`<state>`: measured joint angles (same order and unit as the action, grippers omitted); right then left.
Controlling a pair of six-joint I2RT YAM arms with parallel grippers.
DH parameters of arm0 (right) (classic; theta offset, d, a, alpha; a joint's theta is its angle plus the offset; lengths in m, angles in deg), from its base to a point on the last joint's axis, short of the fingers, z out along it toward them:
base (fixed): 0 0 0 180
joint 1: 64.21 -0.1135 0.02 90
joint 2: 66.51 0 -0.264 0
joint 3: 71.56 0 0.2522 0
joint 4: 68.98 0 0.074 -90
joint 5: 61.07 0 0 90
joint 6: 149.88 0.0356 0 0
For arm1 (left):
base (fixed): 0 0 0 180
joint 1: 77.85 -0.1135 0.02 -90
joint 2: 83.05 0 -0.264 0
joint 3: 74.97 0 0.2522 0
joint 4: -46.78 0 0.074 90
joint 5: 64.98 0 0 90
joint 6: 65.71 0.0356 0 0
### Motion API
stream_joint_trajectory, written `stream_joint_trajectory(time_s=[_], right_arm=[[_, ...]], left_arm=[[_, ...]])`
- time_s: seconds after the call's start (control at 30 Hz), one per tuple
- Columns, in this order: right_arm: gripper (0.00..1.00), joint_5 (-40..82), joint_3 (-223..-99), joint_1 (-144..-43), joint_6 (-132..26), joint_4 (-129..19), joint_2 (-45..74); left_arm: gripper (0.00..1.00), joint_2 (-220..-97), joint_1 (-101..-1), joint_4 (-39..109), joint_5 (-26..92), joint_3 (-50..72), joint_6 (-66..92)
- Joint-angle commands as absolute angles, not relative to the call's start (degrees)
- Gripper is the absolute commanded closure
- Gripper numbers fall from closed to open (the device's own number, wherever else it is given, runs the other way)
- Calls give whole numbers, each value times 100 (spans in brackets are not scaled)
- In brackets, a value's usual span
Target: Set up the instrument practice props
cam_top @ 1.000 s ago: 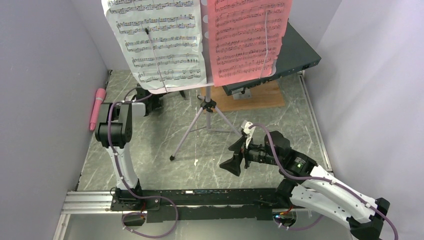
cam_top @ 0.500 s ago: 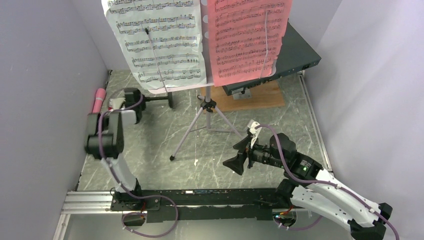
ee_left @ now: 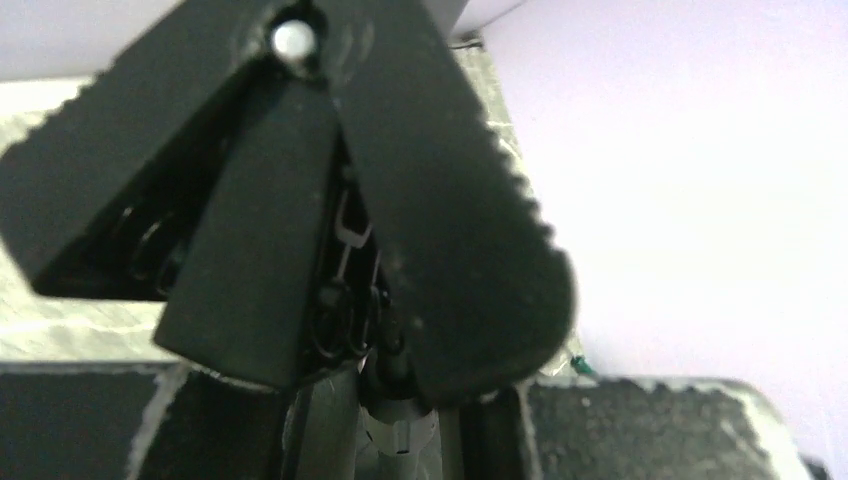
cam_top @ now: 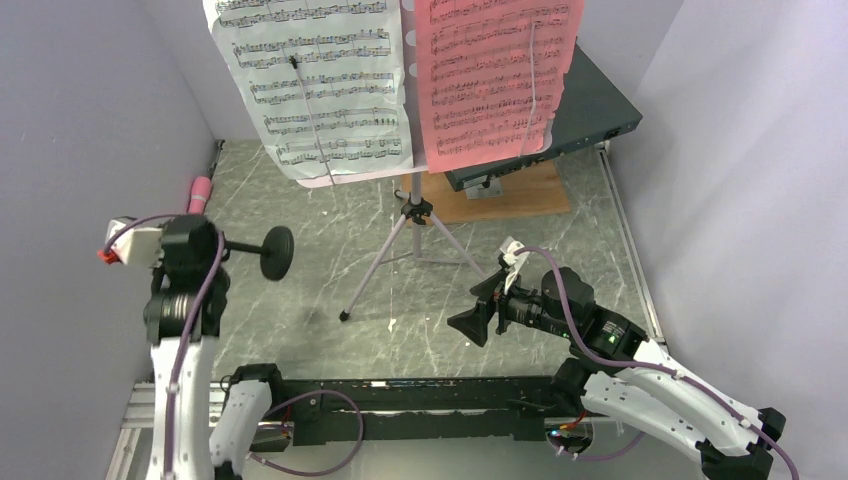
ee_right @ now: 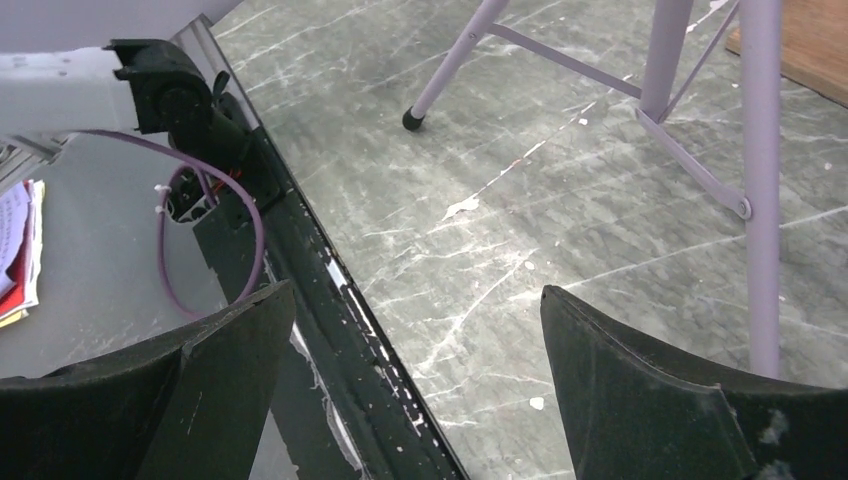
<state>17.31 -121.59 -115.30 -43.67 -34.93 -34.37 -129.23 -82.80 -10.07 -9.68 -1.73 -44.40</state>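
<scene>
The small black mic stand (cam_top: 268, 251) is gripped by its thin rod in the closed jaws of the left gripper (cam_top: 212, 244), well left of the pale lavender folding tripod (cam_top: 410, 240). The rod is held level, with the round base turned on edge toward the tripod. Judging by the shadow on the table (cam_top: 300, 345), the stand is carried clear of the surface, probably so that it can be righted and set down. The right gripper (cam_top: 478, 312) is held well above the table, just right of the tripod and nearer the arm bases, with jaws wide apart and nothing between them, apparently parked out of the way.

Above the tripod the pale lavender music-stand desk (cam_top: 385, 175) is mounted, and 2 sheets are propped on it: a white sheet (cam_top: 315, 90) and a pink sheet (cam_top: 495, 80). The pink microphone (cam_top: 199, 190) is left lying far left of the tripod, against the side wall.

Open table is offered left of the tripod. The foot (cam_top: 344, 316) of its left leg is the edge to be avoided. Behind and right of the tripod, room is closed off by the dark box (cam_top: 600, 105).
</scene>
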Motion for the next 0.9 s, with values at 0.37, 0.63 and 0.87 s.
stream_joint_trajectory(time_s=[0.37,0.63,0.87], right_arm=[[5,2102,-12569,-11527,-4194,-3325,-3268],[5,2167,-12531,-11523,-3935,-3667,-3131],[5,2364,-12461,-11528,-3719,-3760,-3224]], left_arm=[[100,-11235,-6308,-1435,8234,254,4394],[100,-10929,-6247,1321,9934,-1090,3742],[100,-11871,-6101,7688,9764,-3134,878]])
